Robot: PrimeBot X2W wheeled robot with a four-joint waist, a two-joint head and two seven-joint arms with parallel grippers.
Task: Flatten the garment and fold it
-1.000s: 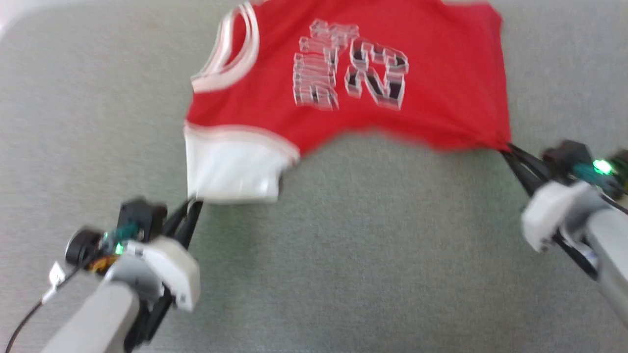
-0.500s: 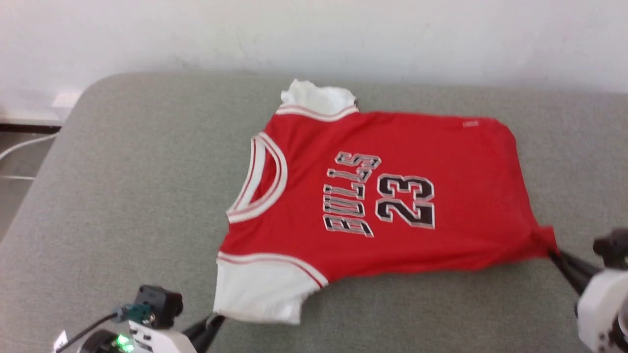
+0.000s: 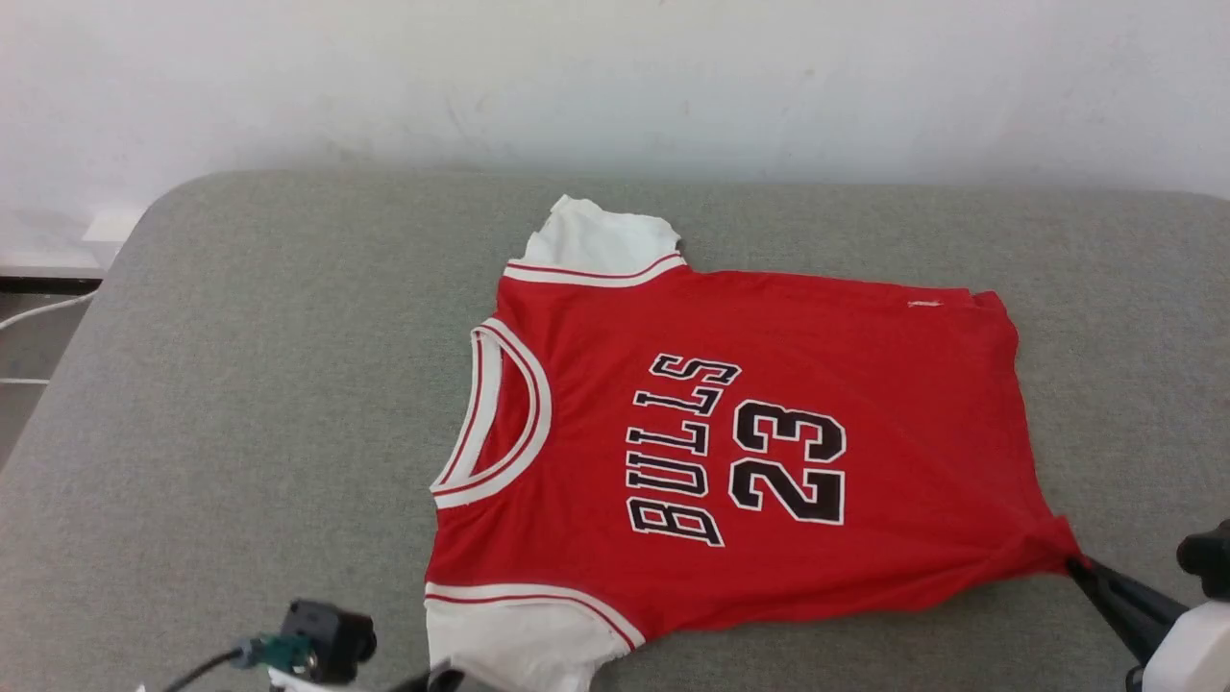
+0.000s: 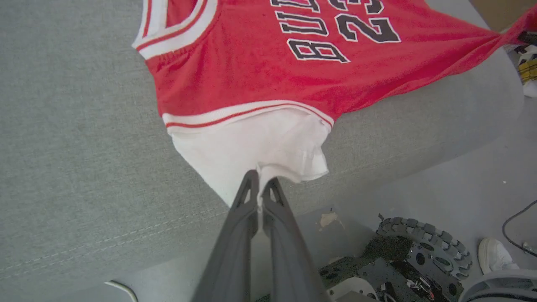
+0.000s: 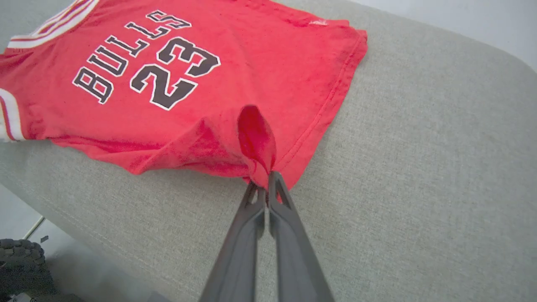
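The garment (image 3: 769, 384), a red jersey-style T-shirt with white sleeves and black "BULLS 23" lettering, lies spread face up on the grey cushion (image 3: 240, 384), neck to the left. My left gripper (image 4: 261, 180) is shut on the edge of the near white sleeve (image 4: 260, 147); in the head view it sits at the bottom edge under the sleeve (image 3: 519, 654). My right gripper (image 5: 267, 178) is shut on the near hem corner (image 5: 256, 134), which bunches into a small fold. From the lower right of the head view its dark fingers (image 3: 1105, 586) meet that corner.
The grey cushion ends at a rounded front edge, with floor below it. The robot's wheeled base (image 4: 419, 256) and a person's white shoe (image 4: 497, 253) are on the floor. A white wall (image 3: 615, 86) stands behind the cushion, and a cable (image 3: 43, 308) runs at far left.
The head camera has tilted up, so the whole picture shifted down. Both grippers keep their grip, and the shirt now lies flatter, with the far sleeve and hem spread out.
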